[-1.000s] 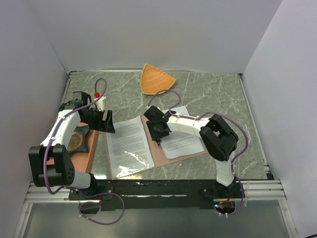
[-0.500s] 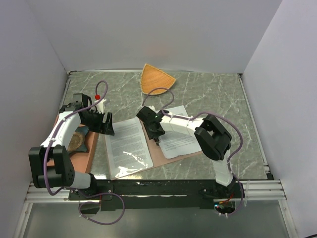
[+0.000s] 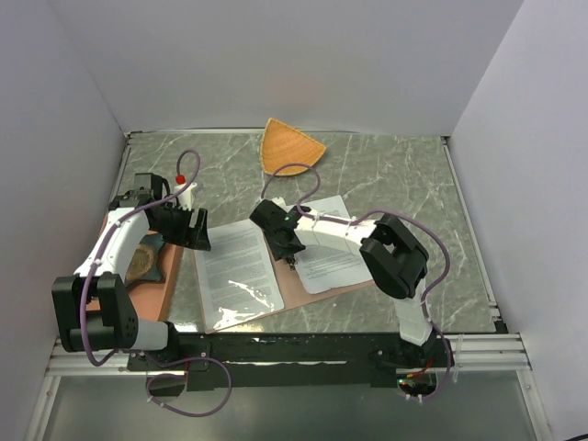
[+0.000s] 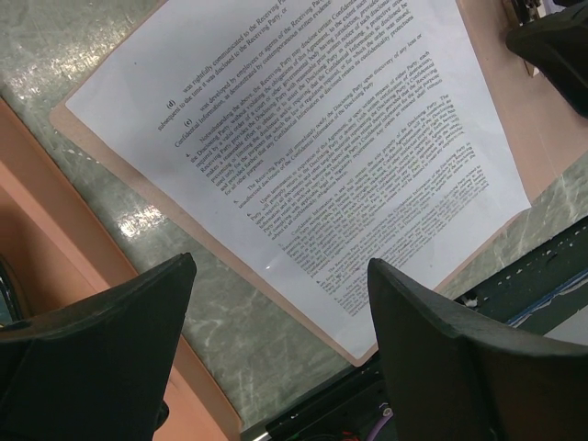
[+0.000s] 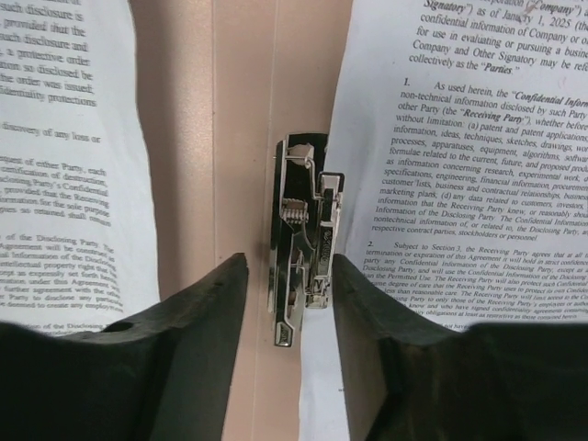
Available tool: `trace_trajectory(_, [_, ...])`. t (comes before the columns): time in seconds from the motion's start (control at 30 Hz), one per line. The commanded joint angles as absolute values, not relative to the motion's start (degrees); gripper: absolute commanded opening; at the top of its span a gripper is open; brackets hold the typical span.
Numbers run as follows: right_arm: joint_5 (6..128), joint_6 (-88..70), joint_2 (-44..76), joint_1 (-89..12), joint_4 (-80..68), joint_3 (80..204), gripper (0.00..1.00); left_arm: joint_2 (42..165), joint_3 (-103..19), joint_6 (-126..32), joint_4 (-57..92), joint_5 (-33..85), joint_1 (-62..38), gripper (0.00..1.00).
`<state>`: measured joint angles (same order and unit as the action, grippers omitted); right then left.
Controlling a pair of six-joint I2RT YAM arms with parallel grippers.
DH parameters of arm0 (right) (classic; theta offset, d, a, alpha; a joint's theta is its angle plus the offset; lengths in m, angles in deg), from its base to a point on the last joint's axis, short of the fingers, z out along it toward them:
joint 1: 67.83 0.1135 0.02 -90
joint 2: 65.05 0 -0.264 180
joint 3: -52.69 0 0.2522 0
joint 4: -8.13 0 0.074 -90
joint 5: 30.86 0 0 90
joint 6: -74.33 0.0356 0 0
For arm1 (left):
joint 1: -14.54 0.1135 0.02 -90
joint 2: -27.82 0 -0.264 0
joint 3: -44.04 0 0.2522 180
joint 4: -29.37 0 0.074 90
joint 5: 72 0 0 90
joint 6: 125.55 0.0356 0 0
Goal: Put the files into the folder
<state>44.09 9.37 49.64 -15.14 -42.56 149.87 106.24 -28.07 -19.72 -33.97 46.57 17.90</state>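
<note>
The reddish-brown folder (image 3: 292, 287) lies open on the table. One printed sheet (image 3: 235, 270) lies on its left half, another sheet (image 3: 333, 250) on its right half. My right gripper (image 3: 285, 250) is open, low over the spine, with its fingers on either side of the metal clip (image 5: 304, 246) and not touching it. In the right wrist view the bare spine (image 5: 243, 129) runs between the left sheet (image 5: 64, 147) and the right sheet (image 5: 469, 138). My left gripper (image 3: 199, 233) is open and empty above the table by the folder's left edge. Its wrist view shows the left sheet (image 4: 303, 138) and the folder's corner (image 4: 356, 353).
A salmon-orange tray (image 3: 158, 285) holding a round wooden object (image 3: 141, 262) lies under the left arm; its rim shows in the left wrist view (image 4: 55, 239). An orange fan-shaped dish (image 3: 291, 147) sits at the back. A small white part with a red plug sits on the left gripper.
My right gripper has hardly moved and is still low over the clip. My left gripper has hardly moved. The sheets and the folder lie as before.
</note>
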Motion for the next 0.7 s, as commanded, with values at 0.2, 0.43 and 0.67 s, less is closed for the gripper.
trace_trajectory(0.2, [43.58, 10.43, 49.03, -16.68, -40.88, 148.28, 0.49, 104.73, -29.93, -18.24, -34.49, 47.18, 17.97, 0.82])
trace_trajectory(0.43, [44.64, 11.31, 49.21, -17.03, -39.12, 145.74, 0.37, 105.08, -29.84, -18.15, -34.40, 46.74, 17.97, 0.82])
trace_trajectory(0.67, [45.34, 13.42, 48.16, -18.86, -37.63, 141.61, 0.32, 105.43, -30.02, -18.50, -34.40, 47.26, 17.97, 0.82])
